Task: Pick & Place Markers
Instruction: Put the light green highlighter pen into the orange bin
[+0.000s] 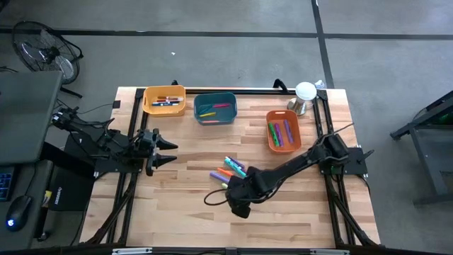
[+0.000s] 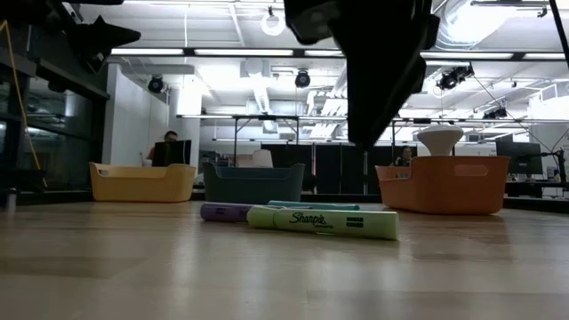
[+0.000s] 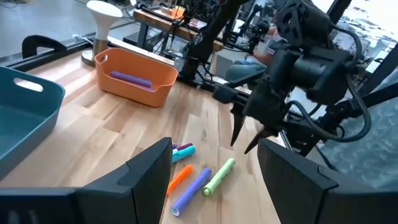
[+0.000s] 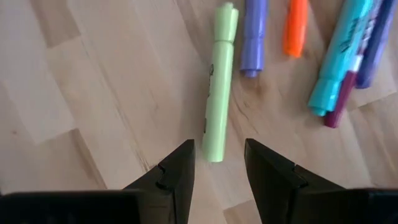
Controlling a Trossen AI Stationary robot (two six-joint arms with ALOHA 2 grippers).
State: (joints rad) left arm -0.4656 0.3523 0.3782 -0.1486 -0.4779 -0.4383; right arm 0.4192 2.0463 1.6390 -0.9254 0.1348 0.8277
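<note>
Several markers lie flat in a loose cluster [image 1: 228, 172] on the wooden table: a light-green one [image 4: 219, 81], purple [image 4: 254, 37], orange [image 4: 296, 28], teal [image 4: 341, 59] and a darker purple. My right gripper [image 4: 219, 147] is open and hovers just above the table. Its fingers stand either side of the light-green marker's [image 2: 322, 222] near end and touch nothing. My left gripper [image 1: 166, 152] is open too, waiting over the table's left part and facing the cluster [image 3: 202, 180].
Three bins stand along the far side: a yellow one [image 1: 164, 100] and a teal one [image 1: 214, 108], each with markers inside, and an orange one [image 1: 283, 131] holding purple and green markers. A white mushroom-shaped object [image 1: 304, 95] stands at the far right corner. Bare wood lies toward the near edge.
</note>
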